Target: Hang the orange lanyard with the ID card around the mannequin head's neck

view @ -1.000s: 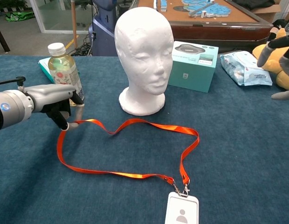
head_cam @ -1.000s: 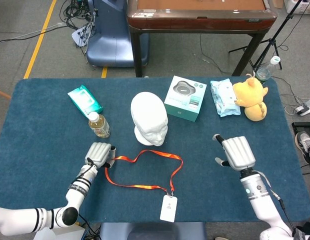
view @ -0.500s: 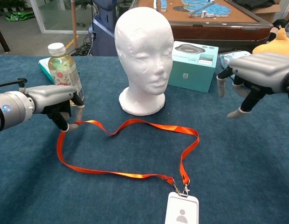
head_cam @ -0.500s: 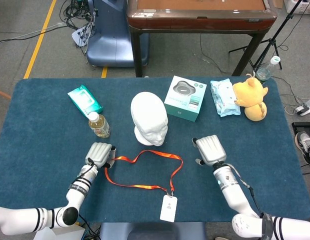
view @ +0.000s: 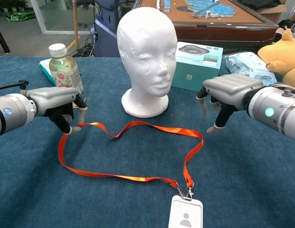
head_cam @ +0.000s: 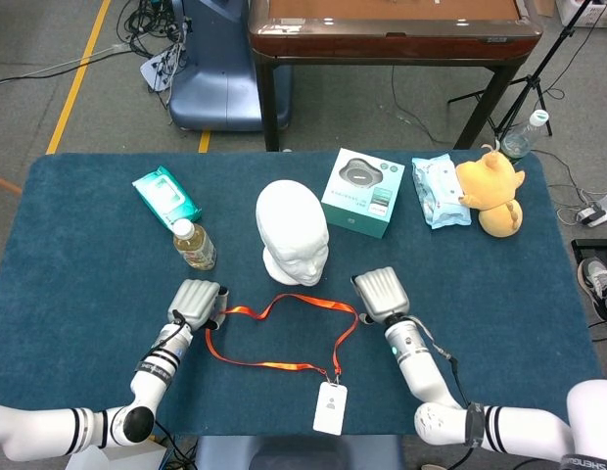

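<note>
Orange lanyard (view: 133,152): lying flat on the blue tablecloth (head_cam: 78,264) in an open loop, lower centre of both views, just in front of the mannequin head's base.
ID card (view: 184,214): white, clipped to the loop's lower end, at the bottom edge of the chest view, near the table's front edge in the head view.
Mannequin head (view: 146,57): white foam, upright, upper centre of the chest view, neck bare.
Left hand (view: 59,107): at the left of the frame, palm down, fingers curled down to the loop's left end; fingertips (view: 73,127) touching the strap, seemingly pinching it, though the actual grip is hidden under the hand.
Right hand (view: 227,97): right of centre, palm down, just above and beside the loop's right bend; fingers hanging apart, holding nothing, clear of the strap.
Tea bottle (view: 65,71): upright, upper left, behind the left hand.
Teal box (view: 197,65): right of the mannequin head, behind the right hand.
Wipes packs: green one (head_cam: 166,197) upper left, pale blue one (head_cam: 439,190) upper right of the head view.
Yellow plush toy (head_cam: 493,191): far upper right, touching the blue pack.
</note>
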### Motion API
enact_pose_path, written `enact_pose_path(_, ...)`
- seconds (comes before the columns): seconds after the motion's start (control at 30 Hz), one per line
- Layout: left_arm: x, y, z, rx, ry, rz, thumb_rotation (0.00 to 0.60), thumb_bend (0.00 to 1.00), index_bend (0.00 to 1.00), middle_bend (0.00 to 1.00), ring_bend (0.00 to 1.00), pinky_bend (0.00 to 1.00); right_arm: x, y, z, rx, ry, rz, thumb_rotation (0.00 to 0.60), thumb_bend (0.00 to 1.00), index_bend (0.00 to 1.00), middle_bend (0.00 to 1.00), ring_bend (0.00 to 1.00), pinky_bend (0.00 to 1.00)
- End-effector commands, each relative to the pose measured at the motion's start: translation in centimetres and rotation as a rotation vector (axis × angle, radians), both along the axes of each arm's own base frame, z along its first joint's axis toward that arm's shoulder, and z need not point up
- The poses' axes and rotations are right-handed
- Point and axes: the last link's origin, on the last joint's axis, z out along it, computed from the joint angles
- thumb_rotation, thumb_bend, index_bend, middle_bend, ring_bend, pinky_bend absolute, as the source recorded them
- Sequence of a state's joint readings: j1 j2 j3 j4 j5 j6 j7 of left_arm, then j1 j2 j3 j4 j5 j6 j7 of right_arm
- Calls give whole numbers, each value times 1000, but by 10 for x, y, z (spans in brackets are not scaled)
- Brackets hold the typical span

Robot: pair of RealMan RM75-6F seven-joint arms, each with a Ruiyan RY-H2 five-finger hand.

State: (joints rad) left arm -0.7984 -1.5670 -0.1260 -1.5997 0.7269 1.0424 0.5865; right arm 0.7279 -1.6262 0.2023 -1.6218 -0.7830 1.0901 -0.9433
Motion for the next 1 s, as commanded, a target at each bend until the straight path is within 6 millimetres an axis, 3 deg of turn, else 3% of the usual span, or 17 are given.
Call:
enact_pose_path(0.03,-1,-1,1,1,-3,1,600,358,612,1000,1000,1000,5,-1,-11,20,7,-5,600,113,524,881,889,1000)
enact_pose_path(0.37,-3,0,6,14,-16,11,600,358,612,1000,1000,1000,21,-6,-31,36,-31,-41,600,143,542,881,889,1000)
enact_pose_path(1.0,-4,-1,8,12,-19,8,600,358,611,1000,1000,1000,31,-12,-33,54,-91,-89,600,143,550,881,889,1000)
